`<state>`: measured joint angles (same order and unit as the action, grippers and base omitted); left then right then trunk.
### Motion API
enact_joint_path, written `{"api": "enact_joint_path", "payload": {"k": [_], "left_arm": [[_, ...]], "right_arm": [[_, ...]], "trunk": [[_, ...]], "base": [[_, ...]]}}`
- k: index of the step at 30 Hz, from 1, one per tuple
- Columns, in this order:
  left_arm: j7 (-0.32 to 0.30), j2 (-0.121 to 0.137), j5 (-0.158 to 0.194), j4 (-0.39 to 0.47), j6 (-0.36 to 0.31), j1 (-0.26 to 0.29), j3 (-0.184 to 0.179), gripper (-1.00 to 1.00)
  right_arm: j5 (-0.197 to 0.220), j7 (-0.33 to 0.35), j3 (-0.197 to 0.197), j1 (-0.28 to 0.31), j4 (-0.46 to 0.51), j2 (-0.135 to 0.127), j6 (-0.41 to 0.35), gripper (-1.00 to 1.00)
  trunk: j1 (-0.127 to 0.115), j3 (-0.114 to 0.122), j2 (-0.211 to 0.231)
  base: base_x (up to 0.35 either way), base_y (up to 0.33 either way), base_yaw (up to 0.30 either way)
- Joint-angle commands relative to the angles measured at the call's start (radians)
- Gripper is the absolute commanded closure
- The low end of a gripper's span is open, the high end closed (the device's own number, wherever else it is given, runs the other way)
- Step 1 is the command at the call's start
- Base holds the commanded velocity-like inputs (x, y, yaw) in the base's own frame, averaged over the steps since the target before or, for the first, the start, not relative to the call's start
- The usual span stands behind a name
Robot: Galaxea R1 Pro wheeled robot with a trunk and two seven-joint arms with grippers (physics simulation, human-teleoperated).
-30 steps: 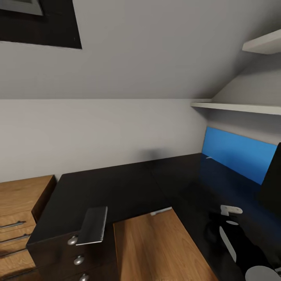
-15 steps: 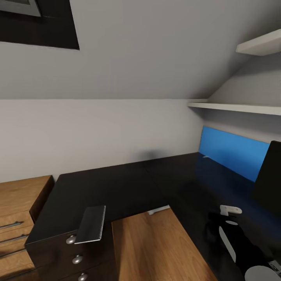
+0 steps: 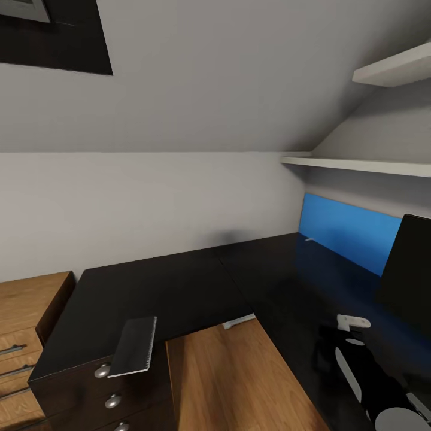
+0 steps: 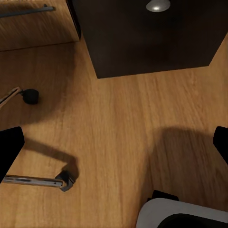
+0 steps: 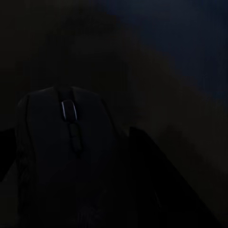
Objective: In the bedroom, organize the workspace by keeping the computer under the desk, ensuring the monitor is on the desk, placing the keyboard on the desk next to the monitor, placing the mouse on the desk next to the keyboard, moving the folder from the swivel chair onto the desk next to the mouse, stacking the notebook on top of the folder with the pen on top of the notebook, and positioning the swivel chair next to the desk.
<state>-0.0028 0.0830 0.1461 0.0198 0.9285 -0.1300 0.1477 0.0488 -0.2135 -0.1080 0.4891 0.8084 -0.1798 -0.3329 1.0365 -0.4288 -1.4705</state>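
The black-topped desk [image 3: 179, 287] bends in an L in the head view. A grey spiral-edged notebook [image 3: 133, 346] lies at its front left corner, overhanging the drawers. The monitor [image 3: 410, 272], black front, stands at the right edge of the picture. My right arm [image 3: 359, 371] reaches over the desk's right wing. In the right wrist view the black mouse [image 5: 66, 142] sits between the dark fingers of my right gripper [image 5: 76, 140], which is shut on it. My left gripper [image 4: 114, 147] hangs open over the wood floor, near the swivel chair's chrome legs and castors [image 4: 35, 180].
A light-wood cabinet [image 3: 24, 323] stands left of the desk. Black drawers with silver knobs [image 3: 102, 371] sit under the notebook. A blue panel [image 3: 347, 233] lines the wall behind the desk, with white shelves [image 3: 359, 164] above. Wood floor [image 3: 227, 377] fills the desk's inner corner.
The whole head picture has shifted left, so the camera has turned right. More of the monitor shows now. My right arm keeps its place in the picture.
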Motion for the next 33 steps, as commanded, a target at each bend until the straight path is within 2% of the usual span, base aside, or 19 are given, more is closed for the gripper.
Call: {"api": "enact_joint_path", "payload": {"k": [1, 8, 17, 33], "left_arm": [[0.000, 0.000, 0.003, 0.002, 0.001, 0.000, 0.000, -1.00], [0.000, 0.000, 0.003, 0.002, 0.001, 0.000, -0.002, -1.00], [0.000, 0.000, 0.003, 0.002, 0.001, 0.000, -0.002, -1.00], [0.000, -0.001, 0.003, 0.002, 0.001, 0.000, -0.002, -1.00]], "right_arm": [[0.006, -0.007, 0.001, 0.000, 0.002, -0.001, -0.005, 1.00], [0.005, 0.001, -0.001, 0.000, 0.002, -0.004, -0.005, 1.00], [-0.001, 0.065, -0.002, 0.000, -0.013, -0.010, -0.010, 1.00], [-0.007, 0.069, 0.000, 0.000, -0.051, -0.018, 0.024, 1.00]], "trunk": [[0.000, -0.001, -0.001], [0.000, -0.001, -0.001], [0.000, -0.001, -0.001], [0.000, -0.001, -0.001]], "base": [[0.000, 0.000, -0.001], [0.000, 0.000, 0.000], [-0.016, 0.000, 0.000], [-0.225, 0.000, 0.000]]}}
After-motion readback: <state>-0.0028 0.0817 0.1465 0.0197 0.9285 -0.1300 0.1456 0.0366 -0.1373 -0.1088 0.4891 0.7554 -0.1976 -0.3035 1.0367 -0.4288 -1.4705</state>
